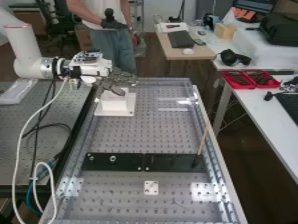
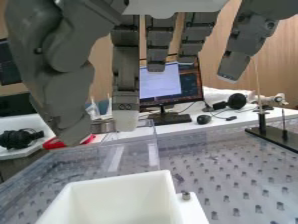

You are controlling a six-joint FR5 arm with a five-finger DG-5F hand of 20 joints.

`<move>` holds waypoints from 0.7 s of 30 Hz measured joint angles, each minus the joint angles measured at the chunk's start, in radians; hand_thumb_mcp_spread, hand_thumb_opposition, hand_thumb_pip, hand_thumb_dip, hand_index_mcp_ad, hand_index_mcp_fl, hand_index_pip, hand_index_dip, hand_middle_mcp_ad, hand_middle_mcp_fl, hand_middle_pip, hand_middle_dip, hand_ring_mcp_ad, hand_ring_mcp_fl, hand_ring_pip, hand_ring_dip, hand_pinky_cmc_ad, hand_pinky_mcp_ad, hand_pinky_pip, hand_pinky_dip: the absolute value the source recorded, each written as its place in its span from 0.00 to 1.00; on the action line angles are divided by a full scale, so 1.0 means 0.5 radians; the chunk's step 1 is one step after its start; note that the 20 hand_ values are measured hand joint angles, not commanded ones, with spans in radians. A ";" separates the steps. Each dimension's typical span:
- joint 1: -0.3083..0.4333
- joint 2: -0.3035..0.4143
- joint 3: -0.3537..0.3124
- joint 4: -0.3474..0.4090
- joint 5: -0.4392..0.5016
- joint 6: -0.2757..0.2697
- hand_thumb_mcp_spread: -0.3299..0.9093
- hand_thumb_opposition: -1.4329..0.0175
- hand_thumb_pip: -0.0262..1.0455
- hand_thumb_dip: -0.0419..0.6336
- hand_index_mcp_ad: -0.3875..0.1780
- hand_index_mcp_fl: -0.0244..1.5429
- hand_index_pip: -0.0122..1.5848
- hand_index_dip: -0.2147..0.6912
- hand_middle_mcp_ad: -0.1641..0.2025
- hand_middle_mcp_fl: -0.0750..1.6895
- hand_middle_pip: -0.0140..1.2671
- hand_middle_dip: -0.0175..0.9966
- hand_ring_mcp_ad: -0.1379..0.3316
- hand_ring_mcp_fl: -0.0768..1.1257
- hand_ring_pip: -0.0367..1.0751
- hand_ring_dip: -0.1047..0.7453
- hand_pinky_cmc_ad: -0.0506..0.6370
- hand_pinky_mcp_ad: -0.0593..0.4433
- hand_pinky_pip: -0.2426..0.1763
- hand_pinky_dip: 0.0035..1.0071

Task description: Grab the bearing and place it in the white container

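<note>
At the far left of the perforated bench, the hand (image 1: 120,82) is above the white container (image 1: 116,103). Seen from the wrist, the hand (image 2: 125,70) has its fingers extended and spread, with no object visible between them. Below them the open-topped white container (image 2: 120,200) shows bare inner walls in its visible part. A small round metal piece (image 1: 113,159) rests on the black plate; whether this is the bearing, I cannot tell.
The black plate (image 1: 159,162) crosses the bench, with a thin upright stick (image 1: 202,141) at its right end. A small white plate (image 1: 151,188) lies nearer. Clear raised edging (image 2: 113,157) borders the bench. Cables (image 1: 34,150) hang at the left.
</note>
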 joint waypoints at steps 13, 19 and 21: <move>0.078 -0.187 -0.030 0.043 0.151 0.141 0.56 0.45 0.58 0.41 0.56 0.23 0.97 0.29 0.48 0.08 0.11 0.27 0.46 0.06 0.11 0.26 0.58 0.69 0.51 0.36; 0.079 -0.201 0.016 -0.034 0.144 0.195 0.57 0.44 0.63 0.42 0.50 0.10 0.90 0.29 0.48 0.08 0.11 0.27 0.46 0.06 0.11 0.26 0.58 0.69 0.51 0.37; 0.076 -0.188 0.024 -0.051 0.142 0.206 0.55 0.44 0.63 0.41 0.48 0.05 0.84 0.25 0.48 0.05 0.11 0.27 0.46 0.06 0.12 0.26 0.58 0.69 0.51 0.39</move>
